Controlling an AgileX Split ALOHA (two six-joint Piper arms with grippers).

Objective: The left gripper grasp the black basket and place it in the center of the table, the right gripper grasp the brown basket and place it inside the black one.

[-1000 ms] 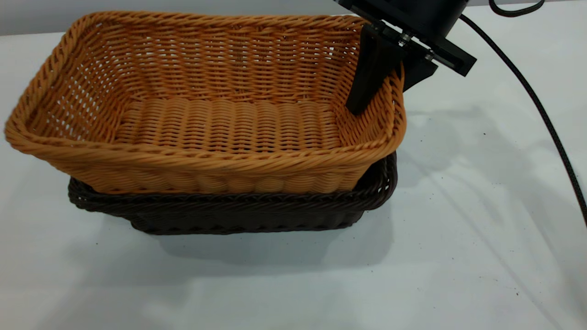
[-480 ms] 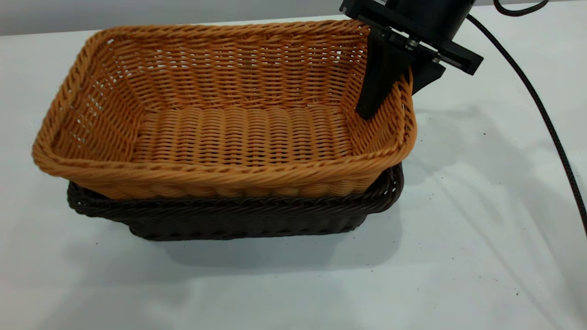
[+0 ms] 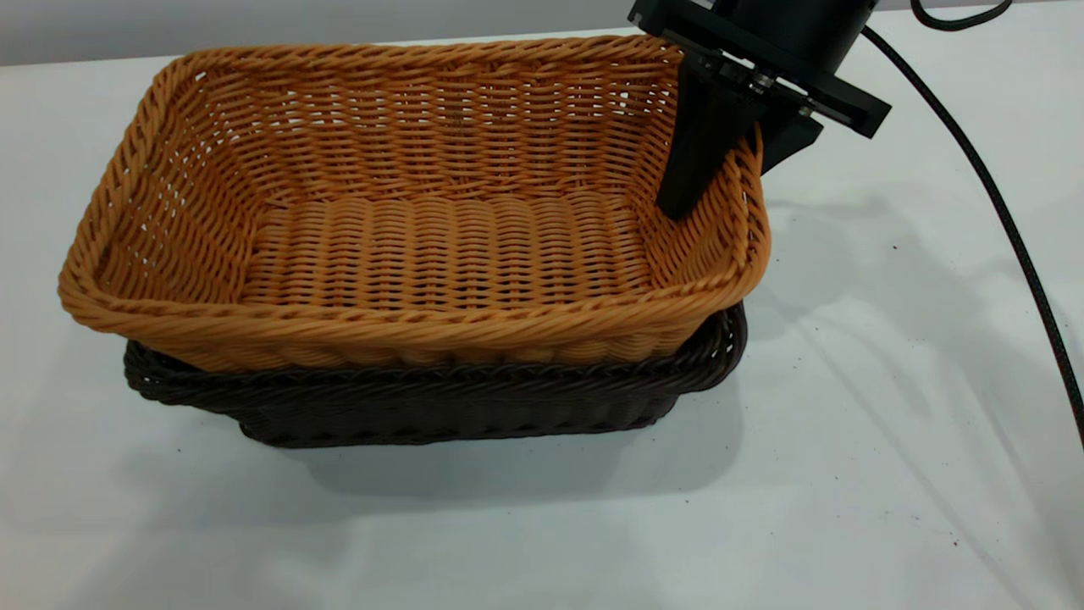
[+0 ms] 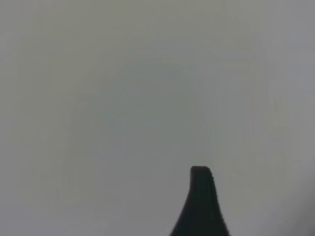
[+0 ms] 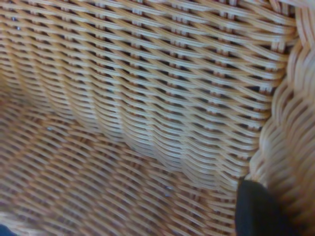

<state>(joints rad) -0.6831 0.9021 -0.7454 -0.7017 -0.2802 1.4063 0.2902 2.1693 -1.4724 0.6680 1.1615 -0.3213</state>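
In the exterior view, the brown basket (image 3: 415,212) sat inside the black basket (image 3: 440,398) at the frame's centre, on the white tabletop (image 3: 847,424). At upper right, the right gripper (image 3: 720,178) had its fingers closed on the brown basket's end rim.

The left wrist view showed one finger tip (image 4: 201,196) over blank grey; its opening could not be told.

The right wrist view showed brown weave and one finger tip; releasing should be gentle, then lifting straight up

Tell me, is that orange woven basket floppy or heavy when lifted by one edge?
Probably stiff: the brown basket keeps its rectangular shape with the right gripper clamped on just one end wall. Likely light for its size, since the weave is open and thin. It may tilt easily, sitting only partly down in the black basket.
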